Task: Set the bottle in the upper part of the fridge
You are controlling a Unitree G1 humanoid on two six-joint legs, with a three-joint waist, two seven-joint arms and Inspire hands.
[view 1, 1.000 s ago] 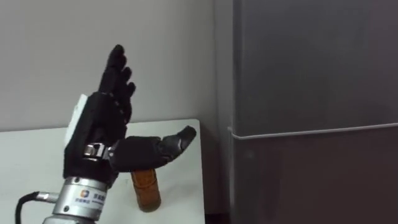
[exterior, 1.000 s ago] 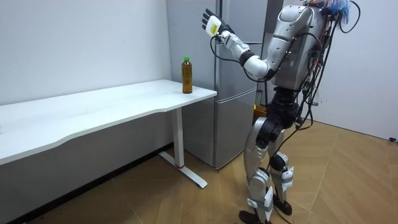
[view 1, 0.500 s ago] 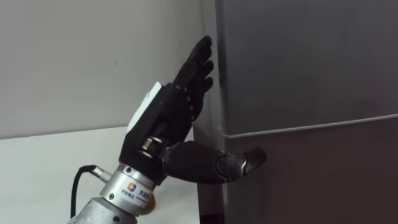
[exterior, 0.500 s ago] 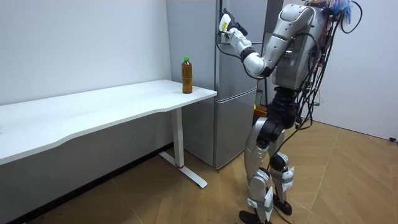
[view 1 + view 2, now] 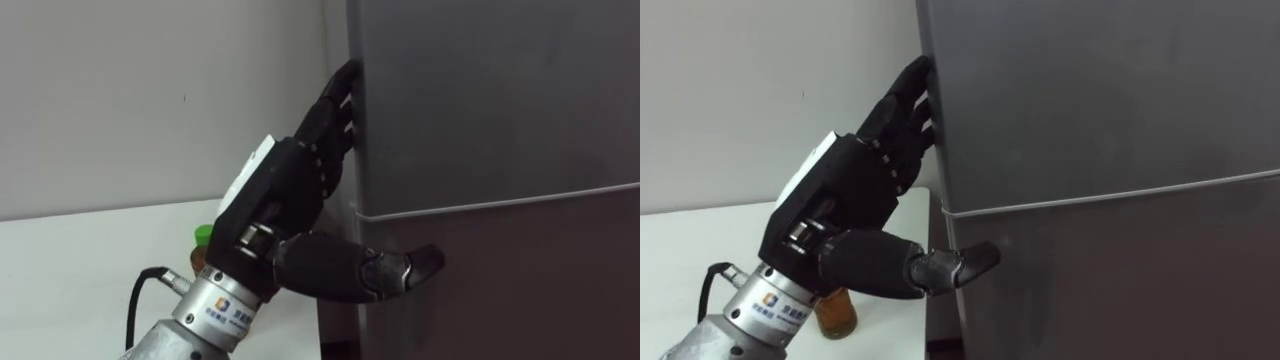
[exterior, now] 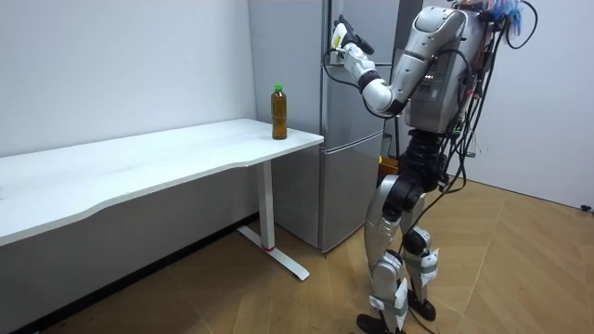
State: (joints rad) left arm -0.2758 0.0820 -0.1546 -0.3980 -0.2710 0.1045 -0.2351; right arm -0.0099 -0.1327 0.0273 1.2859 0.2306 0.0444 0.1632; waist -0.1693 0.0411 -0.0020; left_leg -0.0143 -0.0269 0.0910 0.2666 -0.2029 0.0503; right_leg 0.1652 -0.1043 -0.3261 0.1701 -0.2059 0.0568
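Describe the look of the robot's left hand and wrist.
The left hand is matte black, with segmented fingers and a flat white tag on its back. Its wrist is a silver metal cylinder bearing a small printed label; a black cable loops out beside it.

The fridge has smooth grey doors that look like metal, with a dull, brushed sheen. The left hand is matt black plastic above a shiny silver metal wrist cuff. The bottle looks like clear, glossy plastic with a green plastic cap. The worktop is smooth, matt white. The floor is wood parquet with a slight gloss.
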